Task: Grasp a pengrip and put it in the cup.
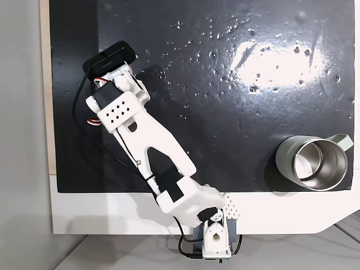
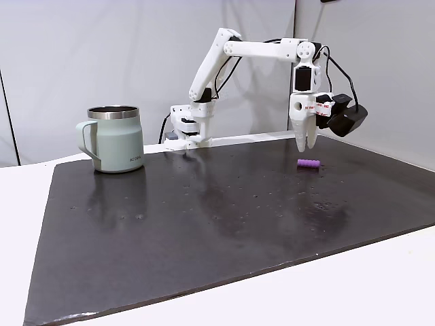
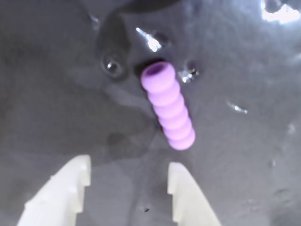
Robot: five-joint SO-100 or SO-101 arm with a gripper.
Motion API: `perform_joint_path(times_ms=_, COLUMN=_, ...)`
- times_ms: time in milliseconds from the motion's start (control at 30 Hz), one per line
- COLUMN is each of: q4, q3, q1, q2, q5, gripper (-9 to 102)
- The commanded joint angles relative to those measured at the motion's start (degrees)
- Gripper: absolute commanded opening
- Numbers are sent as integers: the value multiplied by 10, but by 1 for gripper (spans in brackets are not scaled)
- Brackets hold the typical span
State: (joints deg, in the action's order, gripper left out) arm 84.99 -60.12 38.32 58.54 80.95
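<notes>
Fixed views give us the broadest surface first: a white counter (image 1: pixel 112 216) carrying a large black mat (image 2: pixel 204 210), glossy enough to throw back a bright patch of light and dotted with small shiny specks. On it we see the white, plastic-looking arm (image 2: pixel 258 49) reaching out from its base and bending down at the wrist, with a black camera block at its side. Next in size is the cup (image 2: pixel 117 139), a smooth mug with a matte grey-green wall, a side handle and a polished silver inside (image 1: pixel 314 163), standing upright well apart from the arm's tip. The fingers (image 3: pixel 128 181) are pale, blunt-ended and spread, with nothing between them, pointing down just above the mat (image 2: pixel 305 144). Smallest is the pengrip (image 3: pixel 169 107): a short purple tube, ribbed into rounded rings, matte and rubbery-looking, with an open hollow end. It lies flat on the mat (image 2: pixel 308 164), near the fingertips and untouched by them.
</notes>
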Motion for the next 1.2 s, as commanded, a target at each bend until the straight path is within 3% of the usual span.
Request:
perform_joint_path(times_ms=0, q4=-6, q3=49, q1=-9, q2=-11, q5=17, gripper=22)
perform_joint_path(times_ms=400, q4=10, q3=110, q1=-37, q2=-59, q5=57, gripper=22)
perform_joint_path(times_ms=833, q4=160, q3=415, q1=-37, q2=-255, q5=69, gripper=21)
perform_joint_path(times_ms=1167, q4=166, q3=419, q1=-25, q2=-282, q5=66, gripper=15)
